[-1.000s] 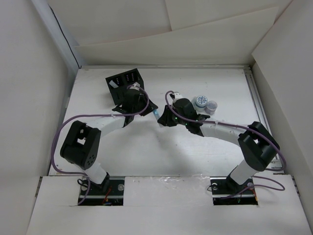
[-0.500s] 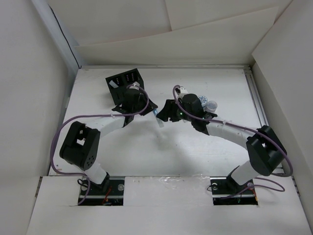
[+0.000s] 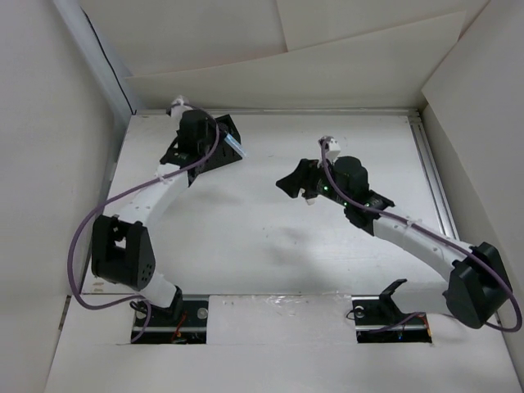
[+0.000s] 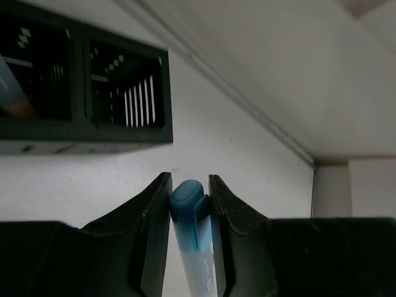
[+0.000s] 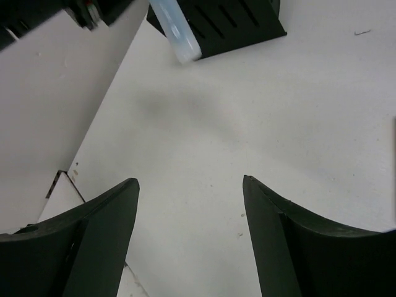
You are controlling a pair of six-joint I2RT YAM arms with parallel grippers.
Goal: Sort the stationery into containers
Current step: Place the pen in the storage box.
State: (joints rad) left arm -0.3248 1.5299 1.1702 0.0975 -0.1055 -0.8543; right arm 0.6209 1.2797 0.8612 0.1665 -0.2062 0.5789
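**Change of state.** A second ago both grippers met in front of the organiser box [image 4: 93, 131], with the light blue stick [image 4: 192, 229] between them. The right gripper [image 5: 190, 181] has since let go and drawn back, well to the right of the box. The left arm has carried the stick up to the box. The transfer from right to left is therefore judged complete.

**End effectors.**
- The left gripper [image 4: 189, 185] is narrow, with both fingers clamped on the sides of the light blue stick. The capped end of the stick stands just clear of the fingertips.
- The right gripper stands wide and holds nothing. Only bare table [image 5: 297, 111] shows between its fingers.

**Position of the work.** The stick hangs at the right-hand edge of the box and has not entered either compartment. Whether its end is over an opening cannot be told. A white stick with an orange end [image 4: 11, 99] already lies in the left compartment as the left wrist view shows it.

**Consequence.** The step in hand is judged to be placement. The left gripper needs to line the stick up over a compartment before it releases.
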